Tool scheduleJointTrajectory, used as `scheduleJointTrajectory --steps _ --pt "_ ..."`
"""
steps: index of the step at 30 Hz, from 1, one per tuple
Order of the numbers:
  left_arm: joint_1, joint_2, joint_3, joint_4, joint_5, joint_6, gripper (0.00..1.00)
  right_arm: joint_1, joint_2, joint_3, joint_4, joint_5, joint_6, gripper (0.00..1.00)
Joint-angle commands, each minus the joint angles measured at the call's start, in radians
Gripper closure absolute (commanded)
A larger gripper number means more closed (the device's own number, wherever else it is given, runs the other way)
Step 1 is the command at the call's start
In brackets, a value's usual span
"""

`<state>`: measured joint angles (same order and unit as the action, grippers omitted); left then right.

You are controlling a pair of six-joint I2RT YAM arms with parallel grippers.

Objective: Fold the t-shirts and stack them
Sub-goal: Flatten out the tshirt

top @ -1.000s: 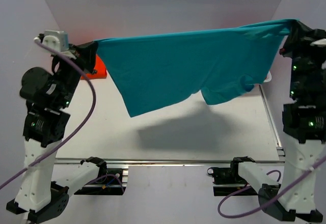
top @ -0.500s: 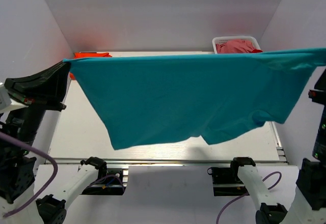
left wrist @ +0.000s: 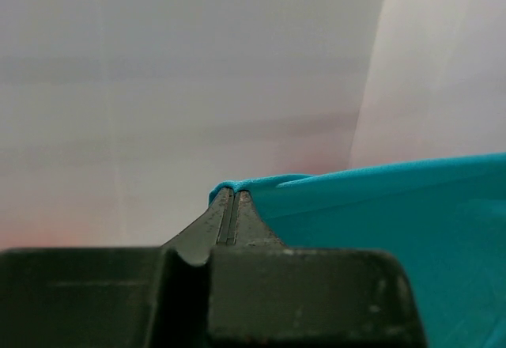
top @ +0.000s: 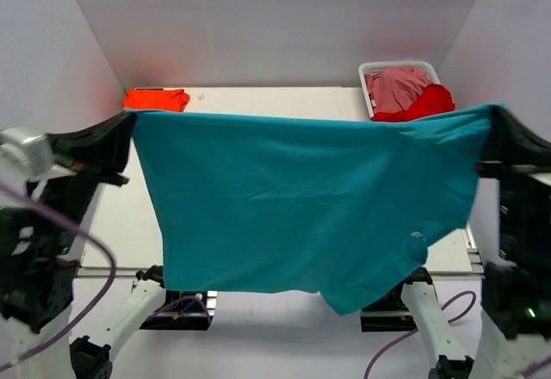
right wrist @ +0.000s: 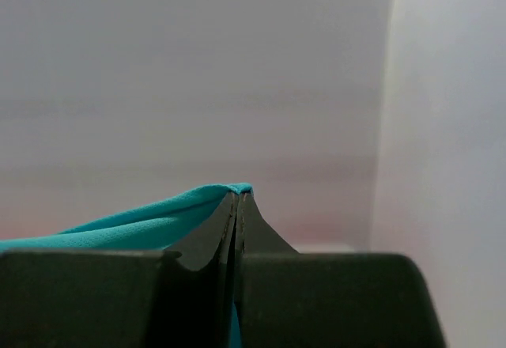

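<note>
The teal t-shirt [top: 301, 198] hangs spread in the air between my two grippers, high above the table and close to the top camera. My left gripper [top: 127, 121] is shut on its left corner; the left wrist view shows the cloth [left wrist: 395, 213] pinched at the gripper's tips [left wrist: 232, 194]. My right gripper [top: 495, 114] is shut on its right corner; the right wrist view shows the cloth [right wrist: 142, 221] at the gripper's tips [right wrist: 239, 195]. A folded orange t-shirt [top: 155, 99] lies at the table's far left.
A white basket [top: 366, 77] at the far right holds a pink shirt [top: 398, 84] and a red shirt [top: 426, 103]. White walls close in the back and both sides. The hanging shirt hides most of the table [top: 258, 99].
Both grippers have drawn the teal shirt toward the near edge and lowered it in view. The basket's shirts and the orange shirt now show behind it.
</note>
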<state>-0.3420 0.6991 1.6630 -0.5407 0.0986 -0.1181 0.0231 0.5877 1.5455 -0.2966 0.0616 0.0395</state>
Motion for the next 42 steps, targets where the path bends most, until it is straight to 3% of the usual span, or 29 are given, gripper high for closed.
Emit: scheduleJointTrajectory --steps 1,5,10,19,26,31,42 --pt "0.012 0.014 -0.136 0.077 -0.095 -0.034 1.00 -0.008 0.008 -0.185 0.080 -0.083 0.124 1.00" --pt "0.012 0.053 -0.308 0.123 -0.172 -0.055 1.00 -0.006 0.018 -0.401 0.194 -0.149 0.229 1.00" --pt "0.003 0.115 -0.483 0.168 -0.247 -0.101 1.00 -0.003 0.119 -0.546 0.255 -0.239 0.275 1.00" --pt "0.003 0.275 -0.646 0.257 -0.436 -0.149 1.00 -0.006 0.355 -0.640 0.382 -0.312 0.244 1.00" --pt "0.012 0.471 -0.637 0.327 -0.545 -0.149 1.00 -0.005 0.555 -0.599 0.451 -0.350 0.214 1.00" --pt "0.023 0.634 -0.545 0.360 -0.588 -0.126 1.00 -0.005 0.695 -0.498 0.453 -0.385 0.183 1.00" --pt "0.115 1.031 -0.258 0.378 -0.478 -0.087 1.00 0.011 1.098 -0.184 0.363 -0.398 0.140 1.00"
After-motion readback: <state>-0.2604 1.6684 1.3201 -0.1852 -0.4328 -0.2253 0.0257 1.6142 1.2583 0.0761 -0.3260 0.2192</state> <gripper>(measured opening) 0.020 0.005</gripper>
